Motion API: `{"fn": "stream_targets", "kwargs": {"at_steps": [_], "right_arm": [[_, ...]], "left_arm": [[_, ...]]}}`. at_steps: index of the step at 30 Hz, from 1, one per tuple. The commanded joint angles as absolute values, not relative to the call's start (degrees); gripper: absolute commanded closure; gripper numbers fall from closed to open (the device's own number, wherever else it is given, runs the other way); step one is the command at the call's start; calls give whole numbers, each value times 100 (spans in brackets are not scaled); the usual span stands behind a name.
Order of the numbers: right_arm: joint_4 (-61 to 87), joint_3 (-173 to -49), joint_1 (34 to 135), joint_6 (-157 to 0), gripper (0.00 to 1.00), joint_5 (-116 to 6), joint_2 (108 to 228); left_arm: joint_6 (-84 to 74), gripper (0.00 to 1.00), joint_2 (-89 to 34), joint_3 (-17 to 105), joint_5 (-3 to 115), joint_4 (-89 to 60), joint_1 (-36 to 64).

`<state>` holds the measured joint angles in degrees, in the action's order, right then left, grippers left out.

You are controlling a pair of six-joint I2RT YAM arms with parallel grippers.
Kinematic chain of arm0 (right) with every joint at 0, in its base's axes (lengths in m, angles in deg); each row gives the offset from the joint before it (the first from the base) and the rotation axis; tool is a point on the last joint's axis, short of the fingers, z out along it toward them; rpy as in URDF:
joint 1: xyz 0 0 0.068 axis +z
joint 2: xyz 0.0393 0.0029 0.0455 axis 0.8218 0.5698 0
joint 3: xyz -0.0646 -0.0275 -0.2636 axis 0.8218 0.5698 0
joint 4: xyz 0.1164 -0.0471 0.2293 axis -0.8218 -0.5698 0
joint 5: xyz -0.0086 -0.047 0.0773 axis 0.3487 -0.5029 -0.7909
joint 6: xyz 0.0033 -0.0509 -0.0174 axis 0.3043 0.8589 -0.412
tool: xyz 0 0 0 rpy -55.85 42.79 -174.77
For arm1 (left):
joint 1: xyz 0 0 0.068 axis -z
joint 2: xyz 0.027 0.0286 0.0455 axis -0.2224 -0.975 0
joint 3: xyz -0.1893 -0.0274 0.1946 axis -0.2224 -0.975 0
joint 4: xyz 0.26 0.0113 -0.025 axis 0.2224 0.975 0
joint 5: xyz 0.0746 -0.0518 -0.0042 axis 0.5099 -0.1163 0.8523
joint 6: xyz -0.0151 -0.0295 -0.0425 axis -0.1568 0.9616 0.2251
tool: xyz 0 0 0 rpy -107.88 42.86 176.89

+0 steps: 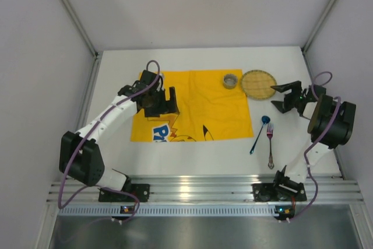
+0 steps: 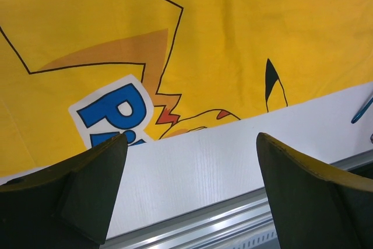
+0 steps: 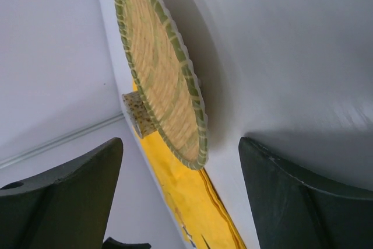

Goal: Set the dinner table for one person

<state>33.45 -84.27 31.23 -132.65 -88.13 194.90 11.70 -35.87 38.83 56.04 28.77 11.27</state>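
The white dinner table (image 1: pixel 192 150) carries a yellow cartoon-printed cloth (image 1: pixel 198 106). A small speckled metal bowl (image 1: pixel 231 80) stands on the cloth's far right corner. A round woven plate (image 1: pixel 258 83) lies just right of it on the bare table. A blue spoon (image 1: pixel 259 132) and a silver fork (image 1: pixel 270 144) lie right of the cloth. My left gripper (image 1: pixel 171 102) is open and empty over the cloth's left part. My right gripper (image 1: pixel 276 97) is open and empty just right of the woven plate (image 3: pixel 163 68), apart from it.
A silver rail (image 1: pixel 198 189) runs along the table's near edge and shows in the left wrist view (image 2: pixel 233 220). Grey walls with metal posts close in the left, back and right sides. The right wrist view shows the bowl (image 3: pixel 137 115) behind the plate.
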Motion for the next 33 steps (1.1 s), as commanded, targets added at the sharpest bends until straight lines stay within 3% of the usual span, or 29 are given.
{"fn": "stream_targets", "kwargs": {"at_steps": [1, 7, 11, 14, 15, 17, 24, 33], "right_arm": [[4097, -8696, 3197, -13371, 19, -8803, 19861], [3983, -9047, 3478, -13187, 29, -8619, 20248], [3755, -9197, 3645, -12959, 44, -8452, 20363], [3465, -9311, 3680, -12695, 70, -8442, 20372], [3342, -9346, 3680, -12520, 86, -8434, 20355], [2859, -9487, 3672, -12239, 100, -8346, 20258], [1516, -9934, 3365, -11325, 100, -7942, 19407], [582, -11042, 3407, -11350, 100, -7722, 18466]], "left_arm": [[1305, 3, -3329, 3858, 5765, 2957, 1167], [1331, 3, -3391, 3928, 5889, 3088, 1176], [1331, 3, -3478, 4034, 5906, 3124, 1176], [1331, 3, -3575, 4104, 5880, 3124, 1176], [1340, 3, -3593, 4130, 5871, 3124, 1176], [1349, 3, -3637, 4157, 5862, 3098, 1185], [1340, 3, -3742, 4271, 5810, 2957, 1202], [1208, 3, -3839, 4535, 5836, 2904, 1211]]}}
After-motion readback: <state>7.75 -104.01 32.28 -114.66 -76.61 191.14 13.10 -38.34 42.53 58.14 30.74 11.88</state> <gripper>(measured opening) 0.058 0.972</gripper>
